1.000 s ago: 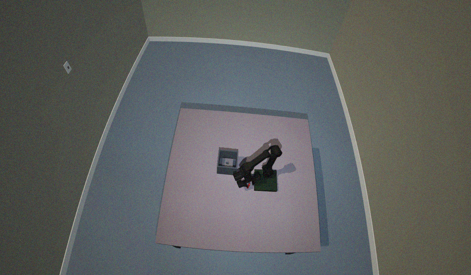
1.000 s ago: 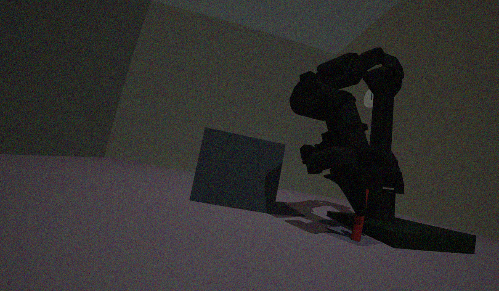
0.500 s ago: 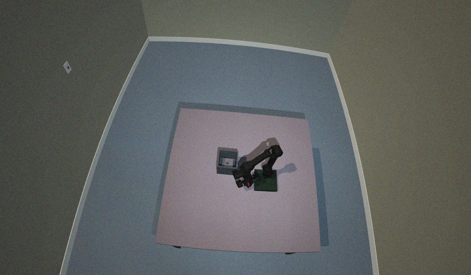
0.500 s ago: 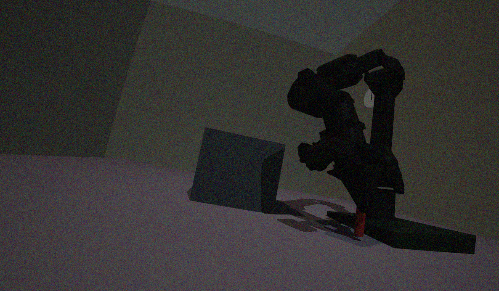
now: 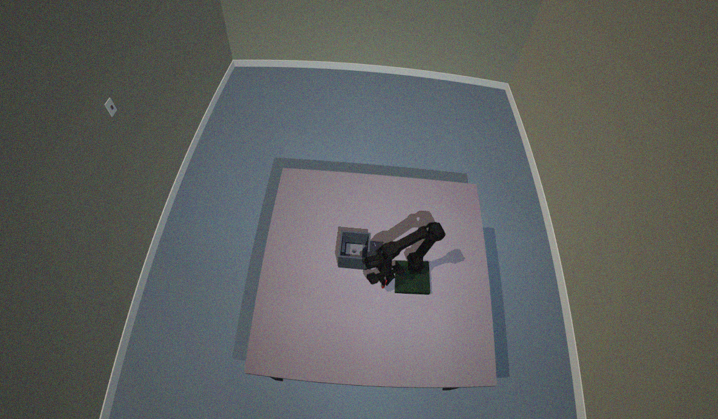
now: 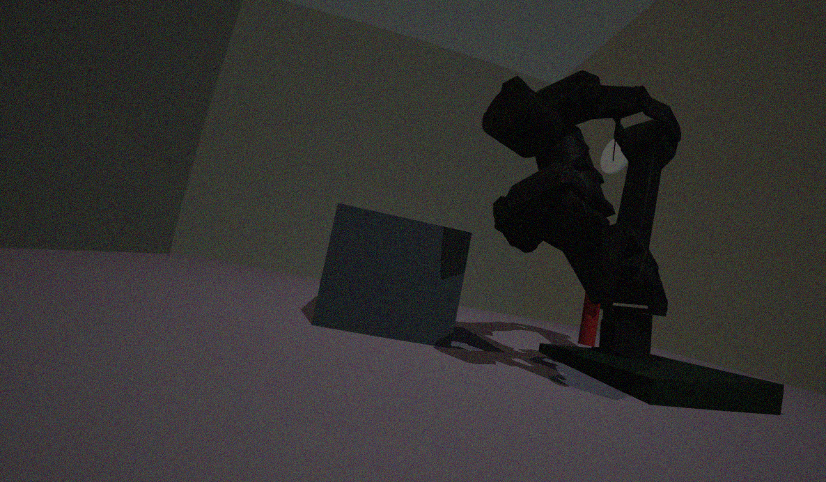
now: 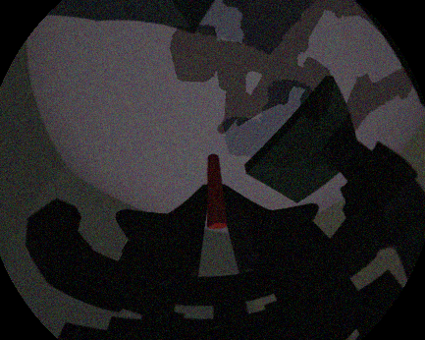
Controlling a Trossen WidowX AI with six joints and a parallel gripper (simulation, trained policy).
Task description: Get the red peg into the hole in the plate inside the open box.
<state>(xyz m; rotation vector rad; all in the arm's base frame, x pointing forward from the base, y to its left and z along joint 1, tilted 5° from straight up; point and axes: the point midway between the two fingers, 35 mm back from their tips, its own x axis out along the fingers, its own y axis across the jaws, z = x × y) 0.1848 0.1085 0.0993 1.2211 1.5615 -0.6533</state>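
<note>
The red peg (image 5: 382, 287) (image 6: 588, 322) (image 7: 215, 194) stands upright between my fingers, its lower end just off the pink table (image 5: 319, 323) (image 6: 224, 383). My gripper (image 5: 382, 280) (image 6: 590, 302) (image 7: 213, 188) is shut on the peg's upper part, next to the arm's dark green base plate (image 5: 413, 284) (image 6: 691, 383) (image 7: 300, 147). The grey open box (image 5: 353, 243) (image 6: 388, 272) stands to the left of the gripper. A light plate (image 5: 355, 250) shows at the box's bottom; its hole is too small to make out.
The arm (image 5: 411, 242) (image 6: 571, 198) folds over its base. The table's edges are far from the gripper. A blue floor (image 5: 195, 291) surrounds the table.
</note>
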